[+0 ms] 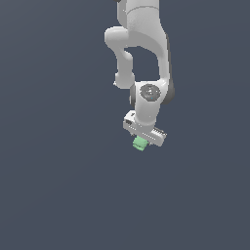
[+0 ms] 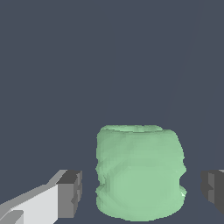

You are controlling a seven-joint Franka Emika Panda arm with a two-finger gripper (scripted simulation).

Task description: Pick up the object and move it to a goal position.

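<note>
The object (image 2: 140,173) is small and light green, with a lumpy, barrel-like shape and a flat top. In the wrist view it stands between my two fingers, with a gap on each side; one dark finger pad (image 2: 70,192) shows clearly and the other is at the frame's edge. In the exterior view the object (image 1: 139,144) sits just under the white hand, partly hidden by it. My gripper (image 1: 143,138) is open around the object and not touching it. It also shows in the wrist view (image 2: 141,190).
A plain dark grey-blue surface (image 1: 58,195) fills both views. The white arm (image 1: 141,44) reaches in from the top of the exterior view. Nothing else shows.
</note>
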